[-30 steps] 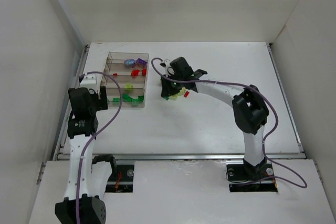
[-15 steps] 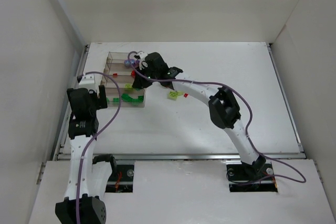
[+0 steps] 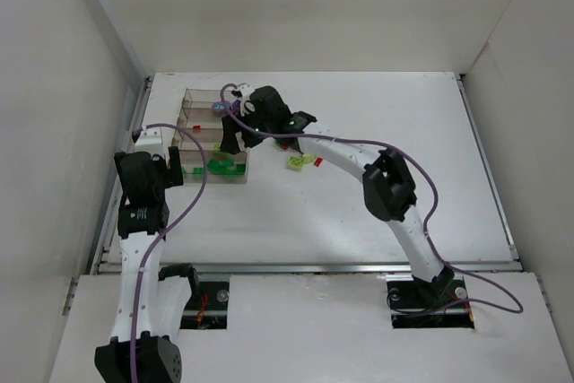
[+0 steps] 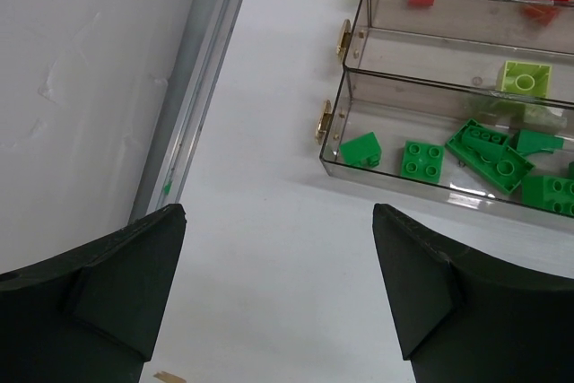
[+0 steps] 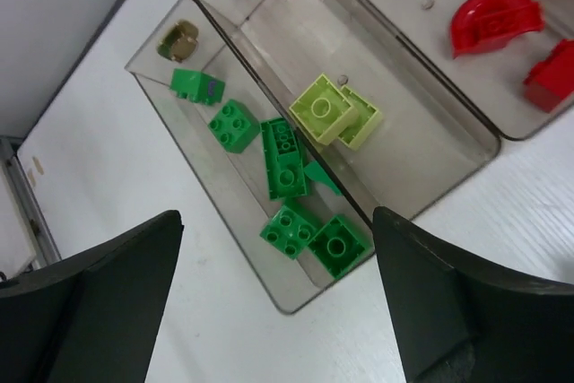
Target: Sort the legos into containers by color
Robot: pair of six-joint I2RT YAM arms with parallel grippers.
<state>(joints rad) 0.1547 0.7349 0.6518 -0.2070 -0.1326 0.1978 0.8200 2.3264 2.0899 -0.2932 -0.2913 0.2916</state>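
The dark green bricks (image 5: 287,168) lie heaped in the outermost compartment of the clear tray (image 5: 430,154). They sit directly below the gap of the right gripper (image 5: 275,217), whose jaws are spread wide with nothing between them. One compartment beyond these jaws, two lime bricks (image 5: 330,112) touch, one overlapping the other close against the divider wall. Further ahead are red bricks (image 5: 495,13), an arch among them. From above, a purple brick (image 3: 218,107) shows in the farthest compartment, and the gripper's black head covers part of the tray. Behind the right jaws, a loose lime brick (image 3: 293,163) and a loose red brick (image 3: 317,162) lie near each other on the table (image 4: 269,177), apart from the tray and just beside the right forearm. The left gripper (image 4: 278,221) hangs over bare white tabletop, jaws spread and empty. The tray's end wall, with its brass-coloured hinges (image 4: 325,121), is ahead of them and off to one side. Past the opposite finger a metal rail (image 4: 193,87) runs along the table's edge against a plain white wall (image 4: 90,60); white walls close in the table's other sides too. A purple cable (image 3: 170,125) loops from the left arm over the tray's near end.
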